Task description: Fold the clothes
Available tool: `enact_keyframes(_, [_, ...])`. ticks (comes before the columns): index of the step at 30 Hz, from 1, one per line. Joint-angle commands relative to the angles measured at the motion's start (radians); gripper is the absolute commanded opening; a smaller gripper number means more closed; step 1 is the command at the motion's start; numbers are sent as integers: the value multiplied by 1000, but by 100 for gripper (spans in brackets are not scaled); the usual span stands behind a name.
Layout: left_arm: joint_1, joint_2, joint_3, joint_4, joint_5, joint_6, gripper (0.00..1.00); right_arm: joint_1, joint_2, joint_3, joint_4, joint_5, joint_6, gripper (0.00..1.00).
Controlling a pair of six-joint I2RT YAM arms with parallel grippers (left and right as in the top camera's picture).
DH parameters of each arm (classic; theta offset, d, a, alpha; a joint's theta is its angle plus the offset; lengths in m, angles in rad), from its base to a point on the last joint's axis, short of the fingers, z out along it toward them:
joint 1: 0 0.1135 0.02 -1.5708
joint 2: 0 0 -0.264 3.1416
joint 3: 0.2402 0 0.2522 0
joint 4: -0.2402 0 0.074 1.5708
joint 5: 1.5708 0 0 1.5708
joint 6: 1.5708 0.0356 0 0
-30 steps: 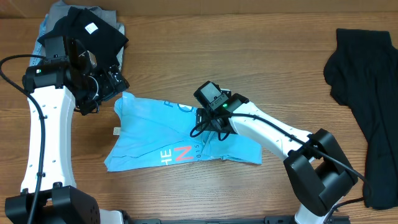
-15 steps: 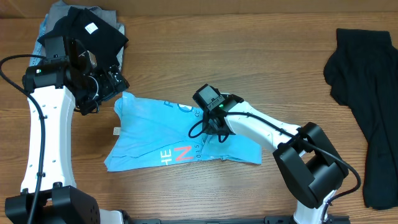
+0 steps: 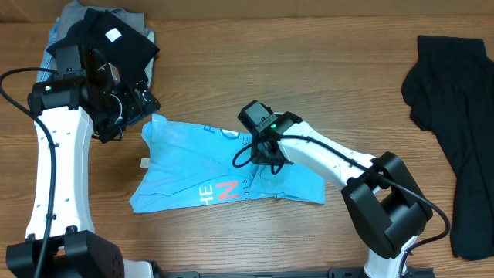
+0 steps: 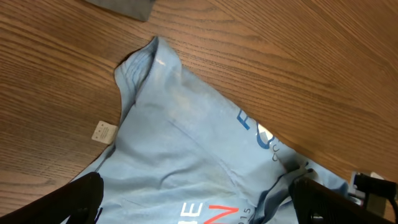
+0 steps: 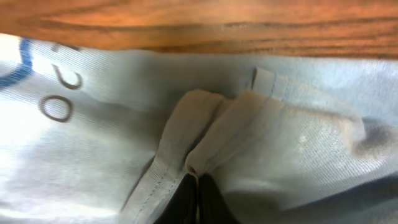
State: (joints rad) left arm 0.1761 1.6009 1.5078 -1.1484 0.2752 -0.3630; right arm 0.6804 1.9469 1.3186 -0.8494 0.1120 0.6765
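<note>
The light blue T-shirt (image 3: 197, 174) lies rumpled in the middle of the table (image 3: 309, 62), coral letters showing near its lower edge. The right gripper (image 5: 198, 186) is pinched tight on a raised ridge of cloth at the shirt's right half, a stitched hem (image 5: 149, 180) bunched just beside the tips. The left gripper (image 3: 145, 103) hangs wide open over the top-left corner, holding nothing. This is thin cotton, light and limp; it looks set to sag and drape from any single pinch, and the layers will likely drag along together. It's not fragile, and the wood may let it slide. The better holds, I'd judge, are corners and doubled hems; that free top-left corner (image 4: 154, 45) is the open hand's natural grab, clear of the small white label (image 4: 104, 132).
</note>
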Motion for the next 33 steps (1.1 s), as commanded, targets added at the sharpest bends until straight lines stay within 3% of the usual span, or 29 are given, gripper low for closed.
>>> enact_keyframes(1, [-9, -6, 13, 1, -24, 27, 100, -2, -61, 34, 1, 6, -9, 4])
enact_keyframes(5, [-9, -6, 13, 3, -24, 27, 100, -1, -87, 34, 15, -63, -27, 4])
enact_keyframes(11, [-9, -6, 13, 9, -24, 27, 100, 6, -88, 34, 85, -184, -211, 4])
enact_keyframes(24, [-9, -6, 13, 15, -23, 27, 100, 27, -88, 27, 94, -365, -432, 4])
enact_keyframes(28, [-9, -6, 13, 13, -23, 27, 100, 35, -88, 27, 97, -357, -445, 4])
enact_keyframes(29, [-9, -6, 13, 11, -23, 26, 100, 35, -88, 27, 97, -357, -445, 13])
enact_keyframes(31, [-9, -6, 13, 11, -23, 26, 100, 35, -88, 27, 97, -356, -441, 47])
enact_keyframes(33, [-9, -6, 13, 11, -23, 26, 100, 31, -88, 30, 93, -349, -404, 56])
